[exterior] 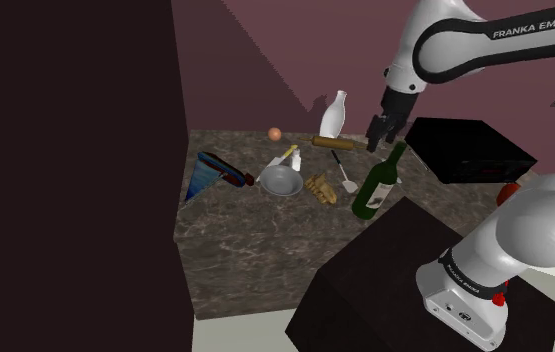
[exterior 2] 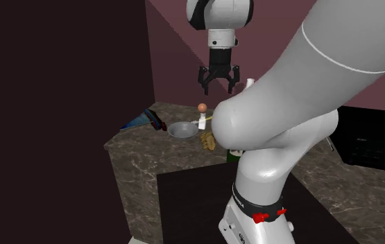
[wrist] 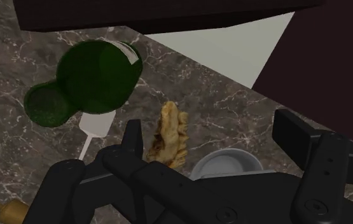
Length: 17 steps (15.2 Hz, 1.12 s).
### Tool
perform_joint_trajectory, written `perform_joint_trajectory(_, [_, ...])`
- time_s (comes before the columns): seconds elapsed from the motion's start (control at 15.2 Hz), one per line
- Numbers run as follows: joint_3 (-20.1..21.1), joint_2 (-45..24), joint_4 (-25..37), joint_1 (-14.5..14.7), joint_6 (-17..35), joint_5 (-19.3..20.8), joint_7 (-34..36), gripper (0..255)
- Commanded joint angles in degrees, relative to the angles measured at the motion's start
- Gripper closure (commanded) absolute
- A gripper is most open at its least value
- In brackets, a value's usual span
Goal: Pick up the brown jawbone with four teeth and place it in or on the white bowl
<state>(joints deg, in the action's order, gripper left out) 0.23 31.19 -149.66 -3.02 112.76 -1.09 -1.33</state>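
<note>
Your gripper [exterior 2: 218, 82] hangs above the table [exterior: 245, 260] with its two black fingers [wrist: 133, 137] spread apart and nothing between them. In the shoulder view the gripper [exterior: 380, 135] sits high over the far part of the marbled top, well clear of every object.

The tan jawbone [wrist: 168, 137] lies flat on the table below the gripper, closer to one finger than to the other, and neither finger touches it. You can also see the jawbone [exterior: 320, 188] from the shoulder camera and the jawbone [exterior 2: 209, 141] from the second exterior one. The bowl [wrist: 229, 164], drawn pale grey, rests just beside the jawbone's end, also under the gripper. It holds nothing.

A dark green bottle [wrist: 95, 79] stands on the jawbone's other side, beyond the finger nearest the jawbone. A white utensil [wrist: 95, 127] lies by its base.
</note>
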Motion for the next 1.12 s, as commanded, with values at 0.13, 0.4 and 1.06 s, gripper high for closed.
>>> perform_joint_trajectory(0.13, [0.7, -7.9, -0.6, -1.4, 8.8, 1.6, 3.0, 0])
perform_joint_trajectory(0.4, [1.2, -16.9, 0.2, -3.0, 17.0, 4.0, 6.5, 0])
perform_joint_trajectory(1.06, [-0.3, -40.8, 8.1, -5.9, 32.6, 13.5, 18.1, 0])
